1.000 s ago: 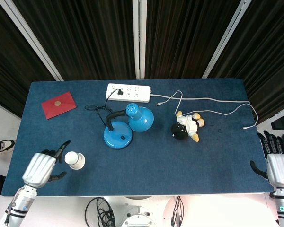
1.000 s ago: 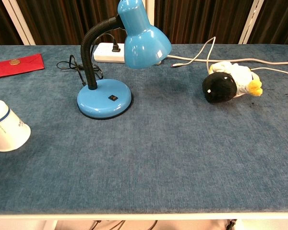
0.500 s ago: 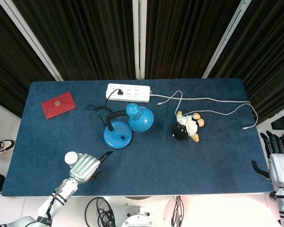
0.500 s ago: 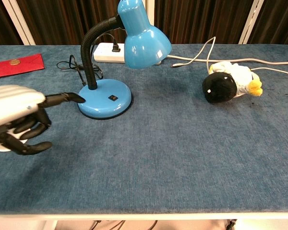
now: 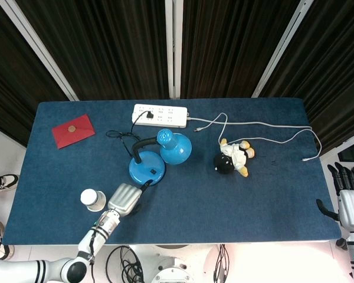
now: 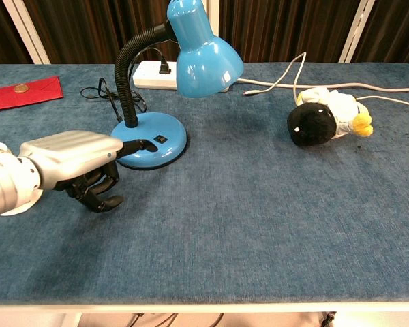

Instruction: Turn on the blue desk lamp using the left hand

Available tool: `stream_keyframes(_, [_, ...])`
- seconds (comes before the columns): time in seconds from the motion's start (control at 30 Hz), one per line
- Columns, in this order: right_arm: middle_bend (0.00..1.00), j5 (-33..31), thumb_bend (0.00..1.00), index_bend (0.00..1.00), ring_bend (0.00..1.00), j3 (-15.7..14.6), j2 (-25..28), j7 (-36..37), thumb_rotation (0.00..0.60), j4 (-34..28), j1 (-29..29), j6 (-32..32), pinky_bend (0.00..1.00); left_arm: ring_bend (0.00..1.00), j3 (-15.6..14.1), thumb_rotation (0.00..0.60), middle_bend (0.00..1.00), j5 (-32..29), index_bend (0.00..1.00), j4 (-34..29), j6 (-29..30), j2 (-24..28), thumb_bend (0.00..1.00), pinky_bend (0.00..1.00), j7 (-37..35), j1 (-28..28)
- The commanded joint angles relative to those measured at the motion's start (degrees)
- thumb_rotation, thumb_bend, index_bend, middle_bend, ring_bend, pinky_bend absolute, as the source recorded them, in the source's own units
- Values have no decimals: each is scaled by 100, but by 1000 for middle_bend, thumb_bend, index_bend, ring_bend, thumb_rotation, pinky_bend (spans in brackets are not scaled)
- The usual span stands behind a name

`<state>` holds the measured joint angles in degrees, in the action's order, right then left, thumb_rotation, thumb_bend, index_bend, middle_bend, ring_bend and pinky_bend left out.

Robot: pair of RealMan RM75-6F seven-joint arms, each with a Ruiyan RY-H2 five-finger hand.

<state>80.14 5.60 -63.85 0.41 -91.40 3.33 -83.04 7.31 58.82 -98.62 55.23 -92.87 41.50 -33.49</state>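
The blue desk lamp stands left of centre, its round base carrying a small black switch, its shade unlit. My left hand hovers just in front of the base, one finger stretched toward the switch and the rest curled in; it holds nothing. In the head view the lamp base lies just beyond the left hand. My right hand rests off the table's right edge, fingers apart and empty.
A white cup sits left of my left hand. A black and white plush toy lies right of the lamp. A white power strip, cables and a red envelope lie further back.
My left hand has swept rightward past the cup and forward, bringing its pointing finger close to the lamp base's switch. The right hand has barely moved.
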Motion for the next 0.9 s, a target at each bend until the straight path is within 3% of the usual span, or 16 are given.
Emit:
stream_keyframes(0.03, [0,8,218,0,0,-1,6,12,600,1,2,3,0,787,37,600,832,-118,52,72,73,-98,405,805,40,-111])
stream_keyframes(0.9, [0,-73,220,0,0,2,42,56,600,-22,0,76,0,789,-13,600,838,-807,36,253,369,-211,413,805,148,-678])
